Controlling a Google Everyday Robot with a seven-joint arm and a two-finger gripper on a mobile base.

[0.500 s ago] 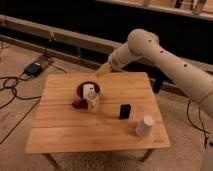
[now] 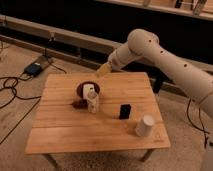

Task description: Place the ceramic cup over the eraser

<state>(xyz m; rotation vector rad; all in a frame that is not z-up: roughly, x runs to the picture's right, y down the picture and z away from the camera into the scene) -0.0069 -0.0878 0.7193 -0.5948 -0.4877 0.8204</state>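
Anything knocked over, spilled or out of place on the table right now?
Nothing is spilled or toppled. The ceramic cup stands close to a near corner of the table, apart from the upright eraser. The hand hangs above the table's far side, near the dark bowl, away from both.

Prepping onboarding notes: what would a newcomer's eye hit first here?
The big white arm reaching in from the picture's right, its gripper hovering above the far edge of the wooden table. Then the ceramic cup near the table's front right corner, with the black eraser just left of it, apart.
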